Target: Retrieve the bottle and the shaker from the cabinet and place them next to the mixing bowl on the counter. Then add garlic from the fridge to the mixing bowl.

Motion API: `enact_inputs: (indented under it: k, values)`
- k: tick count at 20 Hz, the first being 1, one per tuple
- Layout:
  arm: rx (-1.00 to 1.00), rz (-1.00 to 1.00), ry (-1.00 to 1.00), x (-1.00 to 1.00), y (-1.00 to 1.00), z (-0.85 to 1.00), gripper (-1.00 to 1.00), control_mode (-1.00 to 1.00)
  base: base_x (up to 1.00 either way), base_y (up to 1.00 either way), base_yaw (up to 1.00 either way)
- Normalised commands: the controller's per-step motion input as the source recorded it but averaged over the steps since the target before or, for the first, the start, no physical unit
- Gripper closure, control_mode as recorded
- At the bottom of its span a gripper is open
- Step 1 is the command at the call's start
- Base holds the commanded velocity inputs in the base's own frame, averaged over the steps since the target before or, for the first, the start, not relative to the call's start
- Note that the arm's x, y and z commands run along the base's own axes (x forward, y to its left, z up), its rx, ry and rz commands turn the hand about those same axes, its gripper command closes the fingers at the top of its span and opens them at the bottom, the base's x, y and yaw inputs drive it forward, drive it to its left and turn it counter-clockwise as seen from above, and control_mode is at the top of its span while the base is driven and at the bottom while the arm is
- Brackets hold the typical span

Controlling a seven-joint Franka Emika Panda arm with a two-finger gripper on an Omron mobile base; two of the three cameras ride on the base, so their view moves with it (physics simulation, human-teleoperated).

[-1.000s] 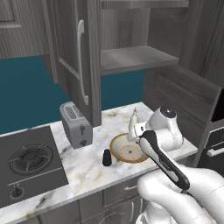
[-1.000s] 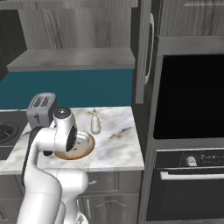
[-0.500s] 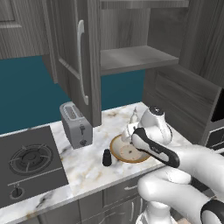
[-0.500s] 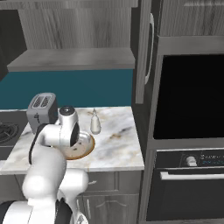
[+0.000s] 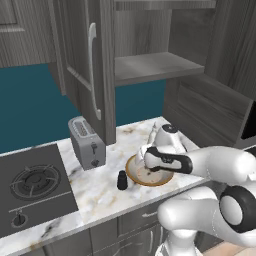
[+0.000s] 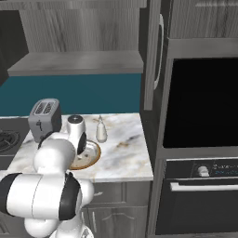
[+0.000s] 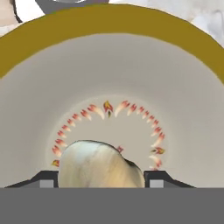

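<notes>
The mixing bowl (image 5: 133, 174) is tan with an ochre rim (image 7: 109, 26) and a ring of red marks inside, and it stands on the marble counter (image 6: 122, 153). My gripper (image 7: 103, 180) points straight down into it, shut on a pale garlic bulb (image 7: 100, 162) that spans the gap between the fingertips (image 7: 46, 180). In the left base view my hand (image 5: 148, 157) hangs just over the bowl. A small black shaker (image 5: 121, 180) stands left of the bowl. The white bottle (image 6: 101, 130) stands behind the bowl's right side.
A grey toaster (image 5: 87, 142) sits at the back left of the counter beside the gas hob (image 5: 31, 183). The wall cabinet's door (image 5: 93, 70) stands open above the toaster. A tall built-in oven (image 6: 200, 107) closes off the counter's right end.
The arm has folded down and swung its elbow to the right. The hand has sunk a little lower and to the left over the bowl, garlic still in the fingers.
</notes>
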Motion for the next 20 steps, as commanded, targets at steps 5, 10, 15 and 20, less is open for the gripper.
enact_inputs:
  k: [5, 10, 15, 20]
  values:
    - [0.00, 0.00, 0.01, 0.01, 0.03, -0.25, 1.00, -1.00, 0.00, 0.00, 0.00]
    - [0.00, 0.00, 0.00, 0.00, 0.01, -0.11, 1.00, -1.00, 0.00, 0.00, 0.00]
    - [0.00, 0.00, -0.03, -0.08, 0.00, 0.00, -1.00, -1.00, 0.00, 0.00, 0.00]
    - [0.00, -0.02, -0.10, -0.29, 0.00, 0.00, -1.00, -1.00, 0.00, 0.00, 0.00]
